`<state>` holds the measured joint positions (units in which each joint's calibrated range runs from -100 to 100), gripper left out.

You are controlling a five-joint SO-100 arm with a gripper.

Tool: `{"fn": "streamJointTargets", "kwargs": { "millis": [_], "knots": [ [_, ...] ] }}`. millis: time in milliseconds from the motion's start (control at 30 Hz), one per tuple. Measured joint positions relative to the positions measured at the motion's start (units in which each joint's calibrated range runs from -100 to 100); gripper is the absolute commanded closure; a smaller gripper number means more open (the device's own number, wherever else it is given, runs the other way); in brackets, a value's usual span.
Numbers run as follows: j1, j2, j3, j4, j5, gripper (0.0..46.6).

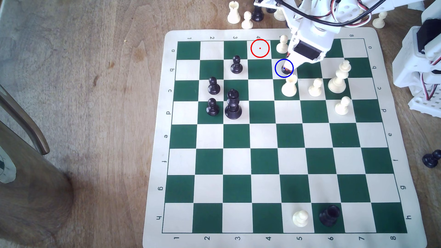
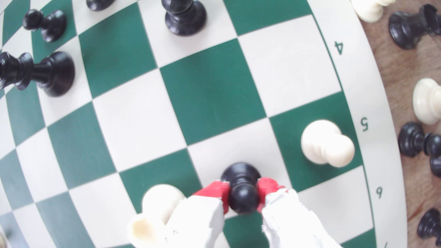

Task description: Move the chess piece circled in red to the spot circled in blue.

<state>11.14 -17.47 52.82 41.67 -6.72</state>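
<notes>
A green-and-cream chess mat (image 1: 274, 238) lies on a wooden tabletop (image 1: 95, 71). The white arm (image 1: 310, 35) reaches in from the top, its tool (image 1: 286, 68) down inside the blue ring (image 1: 284, 68) on a cream square, where a black pawn (image 1: 283, 69) is partly visible beneath it; the tool grips it. The red ring (image 1: 260, 48) marks a bare cream square up and to the exterior view's left. A white pawn (image 1: 282, 44) stands just above the blue ring, a white rook (image 1: 289, 86) just below. Three other black pawns (image 1: 236, 64) and a tall black piece (image 1: 233, 104) stand well to the left.
</notes>
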Motion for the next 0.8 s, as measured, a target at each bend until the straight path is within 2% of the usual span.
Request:
{"fn": "streamJointTargets", "kwargs": {
  "millis": [100, 200, 467, 800],
  "knots": [
    [-0.07, 0.75, 0.27, -0.72, 0.00, 28.2],
    [0.22, 0.59, 2.62, -3.27, -0.20, 24.1],
    [1.99, -4.02, 6.69, -7.41, -0.54, 25.4],
    [2.58, -16.25, 6.69, -0.08, -0.54, 24.7]
  ]
}}
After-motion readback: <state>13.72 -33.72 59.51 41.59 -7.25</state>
